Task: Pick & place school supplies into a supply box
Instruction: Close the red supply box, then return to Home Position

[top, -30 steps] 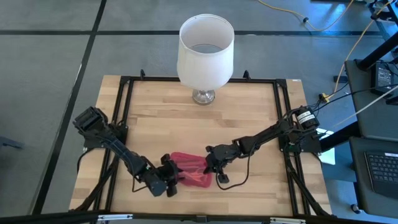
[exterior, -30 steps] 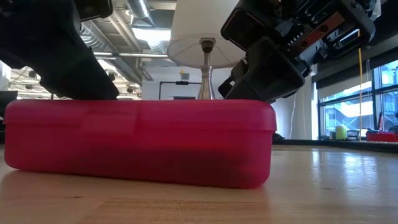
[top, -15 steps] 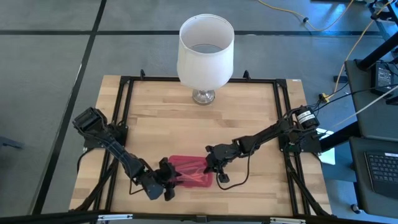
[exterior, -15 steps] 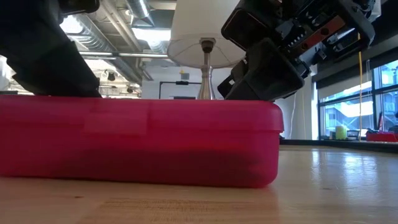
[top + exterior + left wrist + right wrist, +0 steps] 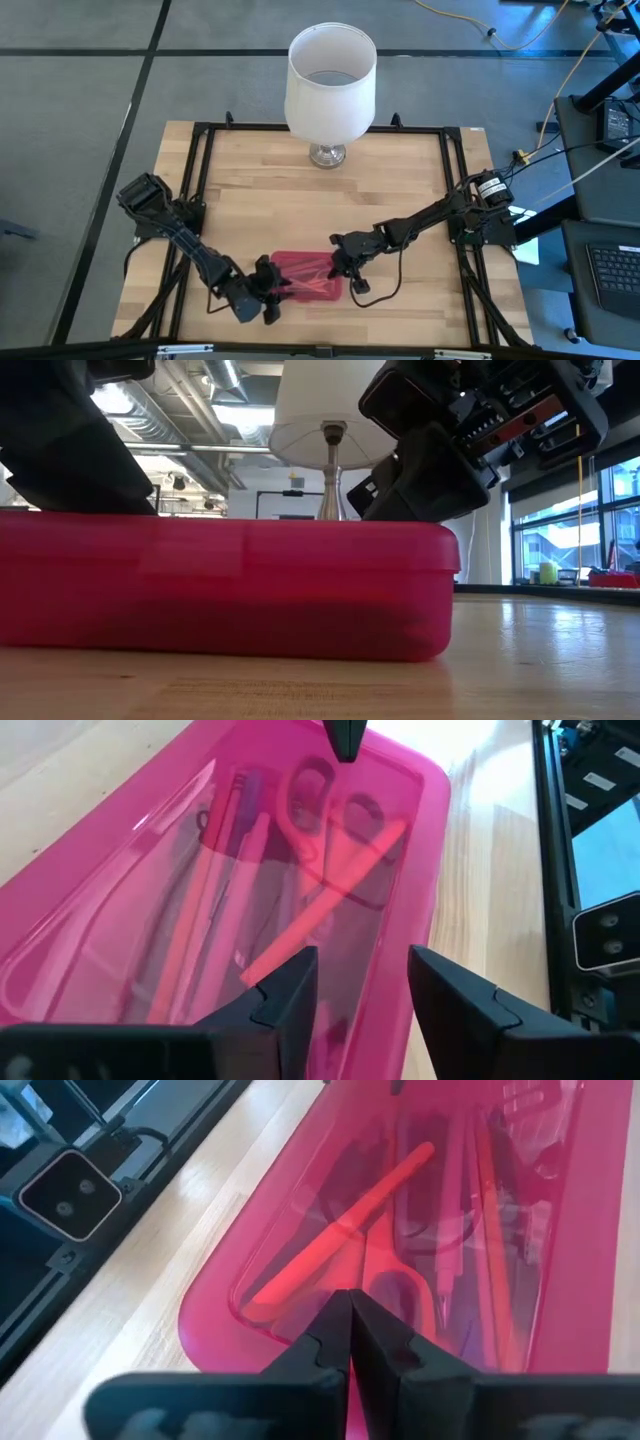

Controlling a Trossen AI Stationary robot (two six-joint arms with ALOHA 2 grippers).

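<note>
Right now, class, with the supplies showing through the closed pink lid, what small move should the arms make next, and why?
Probably lift the shut right claw off the supply box. Its lid lies closed over the scissors and pens, while the open left claw straddles the other end.

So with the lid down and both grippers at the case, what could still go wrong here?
The supply box sits close to the table's front edge, so more pushing from the left gripper could take it off. The right gripper, shut, presses the lid from above; if the latch has not caught, the lid may spring up on release. An orange pen lies diagonally over the scissors inside and may hold the lid proud.
</note>
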